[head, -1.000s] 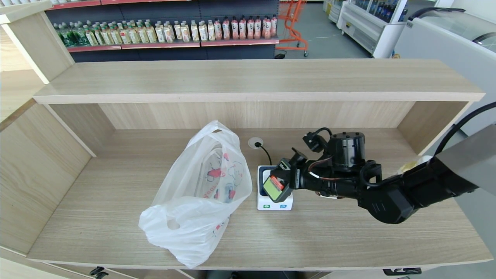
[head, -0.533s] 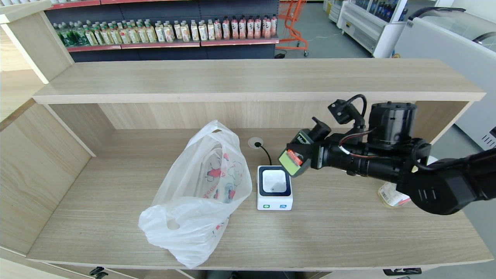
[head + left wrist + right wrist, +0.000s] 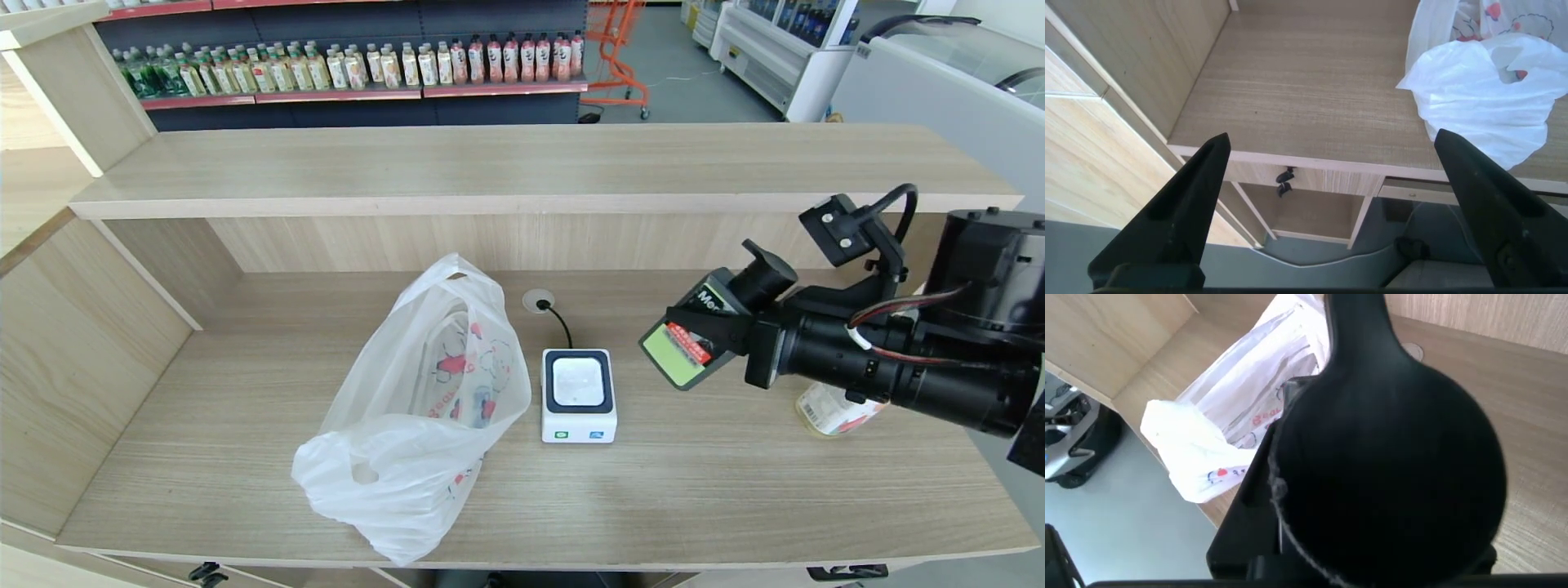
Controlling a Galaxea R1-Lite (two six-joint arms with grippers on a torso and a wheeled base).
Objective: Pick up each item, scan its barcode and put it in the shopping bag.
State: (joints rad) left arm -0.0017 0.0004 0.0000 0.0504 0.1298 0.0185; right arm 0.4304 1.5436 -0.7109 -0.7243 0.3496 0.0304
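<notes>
My right gripper [image 3: 725, 323] is shut on a small dark pack [image 3: 686, 349] with a green face and a red label. It holds the pack in the air to the right of the white scanner [image 3: 578, 396], clear of it. The pack's dark body [image 3: 1388, 457] sits close before the right wrist camera. The white shopping bag [image 3: 424, 392] stands left of the scanner with no goods to be seen inside; it shows as the bag [image 3: 1237, 408] and the bag [image 3: 1486, 90] in the wrist views. My left gripper [image 3: 1331, 220] hangs open, off the counter's front left edge.
A light bottle [image 3: 833, 408] lies on the wooden counter [image 3: 694, 490] at the right, under my right arm. The scanner's cable [image 3: 559, 318] runs to a hole at the back. A raised shelf and side walls enclose the counter.
My right arm has lifted the pack off the scanner and drawn it up and to the right. The bottle at the right is still in sight. The bag and scanner have not moved.
</notes>
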